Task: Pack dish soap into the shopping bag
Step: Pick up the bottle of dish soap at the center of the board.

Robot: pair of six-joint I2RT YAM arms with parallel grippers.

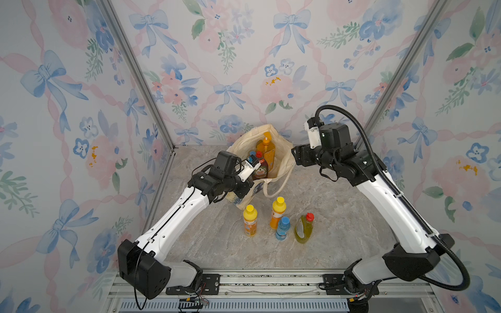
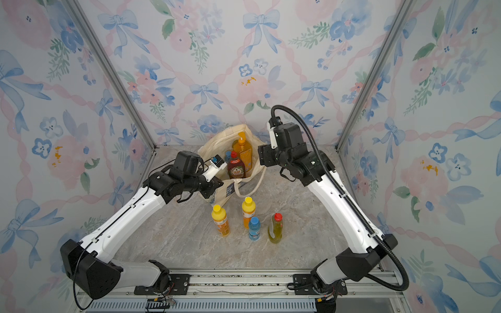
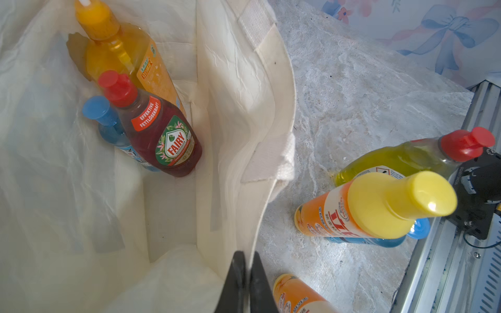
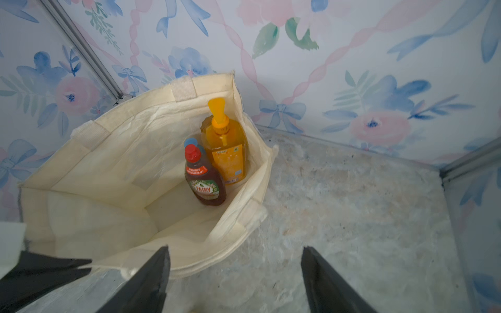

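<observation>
The cream shopping bag (image 1: 284, 161) stands open at the back of the table. Inside it stand the big orange pump bottle (image 1: 267, 151), the dark-red red-capped bottle (image 1: 260, 168) and a small blue bottle (image 3: 104, 119). On the table in front stand two orange yellow-capped bottles (image 1: 250, 222) (image 1: 277, 214), a small blue bottle (image 1: 282, 230) and a yellow-green red-capped bottle (image 1: 304, 230). My left gripper (image 3: 248, 257) is shut on the bag's near rim. My right gripper (image 4: 235, 248) is open and empty above the table, just beside the bag's right wall (image 4: 244, 216).
One strap handle (image 1: 279, 187) hangs down over the bag's front onto the marble table (image 1: 339, 216). Flowered walls close in the back and both sides. A metal rail (image 1: 271, 280) runs along the front edge between the arm bases.
</observation>
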